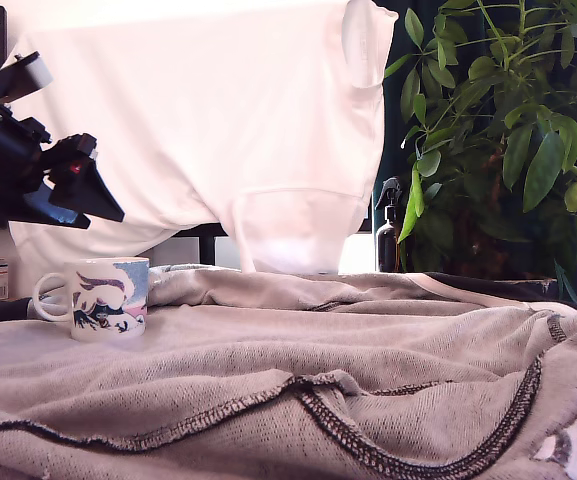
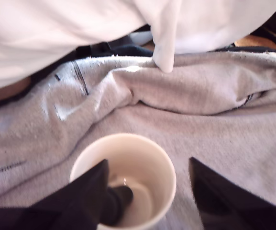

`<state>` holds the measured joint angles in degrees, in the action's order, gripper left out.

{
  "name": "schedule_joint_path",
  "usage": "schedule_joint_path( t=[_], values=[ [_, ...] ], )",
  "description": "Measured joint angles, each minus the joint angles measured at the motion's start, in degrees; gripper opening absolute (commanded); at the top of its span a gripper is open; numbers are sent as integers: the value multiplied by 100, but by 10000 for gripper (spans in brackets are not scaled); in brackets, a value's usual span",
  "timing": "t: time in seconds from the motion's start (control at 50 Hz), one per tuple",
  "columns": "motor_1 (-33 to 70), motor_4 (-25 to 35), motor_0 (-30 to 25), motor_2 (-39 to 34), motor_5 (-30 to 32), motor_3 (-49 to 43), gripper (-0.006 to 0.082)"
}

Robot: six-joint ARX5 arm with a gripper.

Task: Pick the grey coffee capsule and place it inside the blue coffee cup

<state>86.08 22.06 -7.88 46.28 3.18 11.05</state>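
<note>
The black claw (image 1: 88,190) hangs above the white ceramic mug with the blue, pink and navy print (image 1: 106,297), which sits near the exterior view's left edge of the surface on a rumpled grey knit cloth with dark stitched seams (image 1: 318,390). From the wrist, the claw (image 2: 149,191) is spread wide and grips nothing. The small dark grey capsule (image 2: 117,201) lies inside the mug (image 2: 128,143), on its bottom.

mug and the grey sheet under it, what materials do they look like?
White coffee cup: looks like glazed ceramic, with a smooth, slightly shiny white wall, printed artwork and a thick rim. Grey cloth: soft knit or fleece-like fabric, matte, with a fuzzy texture, folds and a dark overlock-stitched edge. Exact fibre can't be told.
</note>
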Motion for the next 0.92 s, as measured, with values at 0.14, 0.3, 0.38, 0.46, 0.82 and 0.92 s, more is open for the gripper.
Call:
schedule_joint_path(
  t=[0.14, 0.3, 0.38, 0.46, 0.82, 0.92],
  values=[
    [-457, -81, 105, 0, 0, -363, -14],
    [-1193, -306, 304, 0, 0, -763, -14],
    [-1515, -426, 404, 0, 0, -1064, -14],
    [-1808, -520, 485, 0, -2, -1384, -14],
    [-2857, -876, 527, 0, 0, -2406, -14],
    [-2994, -894, 527, 0, 0, -2564, -14]
  ],
)
